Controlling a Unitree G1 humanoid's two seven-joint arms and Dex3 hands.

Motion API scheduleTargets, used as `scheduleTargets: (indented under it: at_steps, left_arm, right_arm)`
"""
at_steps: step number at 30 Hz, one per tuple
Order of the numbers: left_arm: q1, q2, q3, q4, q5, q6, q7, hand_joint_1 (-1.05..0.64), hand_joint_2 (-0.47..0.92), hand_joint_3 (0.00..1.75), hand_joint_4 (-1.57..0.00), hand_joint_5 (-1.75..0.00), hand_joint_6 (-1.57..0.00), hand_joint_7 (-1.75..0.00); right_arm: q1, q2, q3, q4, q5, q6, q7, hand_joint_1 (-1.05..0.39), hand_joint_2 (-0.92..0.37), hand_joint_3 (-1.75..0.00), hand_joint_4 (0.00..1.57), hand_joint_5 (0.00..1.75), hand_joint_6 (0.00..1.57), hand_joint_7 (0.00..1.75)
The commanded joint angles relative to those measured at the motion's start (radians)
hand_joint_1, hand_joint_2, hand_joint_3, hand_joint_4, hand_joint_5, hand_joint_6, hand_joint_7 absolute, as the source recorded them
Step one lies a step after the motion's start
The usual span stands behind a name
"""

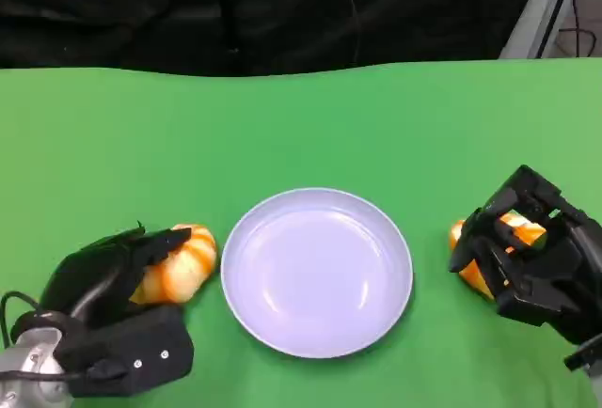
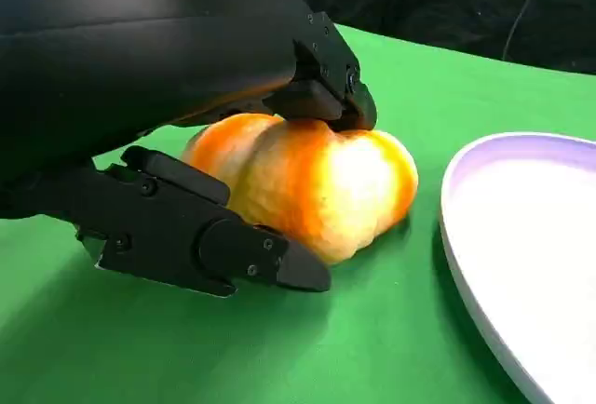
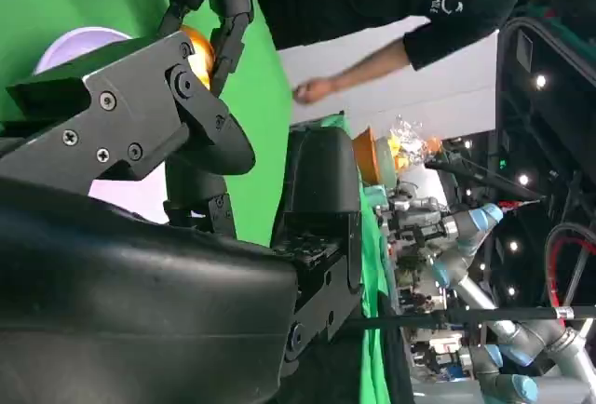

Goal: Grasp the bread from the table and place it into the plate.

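The left piece of bread (image 1: 181, 267), a glossy orange-and-cream lobed roll, lies on the green tabletop (image 1: 301, 126) near its front edge, just beside the left rim of the round pale lilac plate (image 1: 317, 272). Its long axis runs roughly toward the plate, so I judge the coming move to be a lift and a short carry to the robot's right. The left hand (image 1: 118, 276) is already on this roll: in the left wrist view one finger (image 2: 326, 83) presses on its top and another (image 2: 214, 236) lies against its near side, still spread around the bread (image 2: 312, 185), which rests on the cloth.

A second orange roll (image 1: 513, 234) sits off the plate's right rim, inside the right hand (image 1: 527, 253), whose fingers curl around it. Both rolls lie outside the plate.
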Motion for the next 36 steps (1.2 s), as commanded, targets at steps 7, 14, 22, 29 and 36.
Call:
scheduleTargets:
  at_steps: [7,14,22,29,36]
  left_arm:
    - [0.016,0.04,-0.016,-0.012,-0.009,0.012,-0.045,0.01,0.91,0.01,-0.43,-0.02,-0.56,-0.02]
    - [0.014,0.022,-0.01,-0.001,-0.006,0.022,0.021,0.06,0.92,0.13,-0.71,-0.15,-0.87,-0.13]
    - [-0.005,0.014,-0.025,0.059,0.003,-0.027,0.114,0.01,0.92,0.17,-0.6,-1.33,-0.92,-0.77]
    - [-0.006,0.016,-0.026,0.067,0.007,-0.042,0.158,0.0,0.92,0.22,-0.52,-1.49,-0.74,-1.11]
    - [0.006,0.016,-0.03,0.046,0.027,-0.037,0.246,-0.01,0.92,0.22,-0.5,-1.55,-0.69,-1.22]
  right_arm:
    - [0.001,-0.014,-0.013,0.004,0.015,-0.006,0.007,0.06,-0.59,-1.23,0.5,1.75,0.36,1.63]
    - [-0.002,-0.015,-0.015,0.011,0.013,-0.01,0.008,0.05,-0.59,-1.22,0.5,1.75,0.37,1.63]
    - [-0.005,-0.016,-0.017,0.019,0.017,-0.01,0.012,0.07,-0.6,-1.21,0.49,1.75,0.37,1.61]
    - [-0.007,-0.017,-0.02,0.03,0.019,-0.017,0.019,0.06,-0.6,-1.19,0.49,1.75,0.37,1.6]
    - [-0.006,-0.017,-0.02,0.03,0.019,-0.017,0.019,0.05,-0.6,-1.17,0.47,1.75,0.38,1.58]
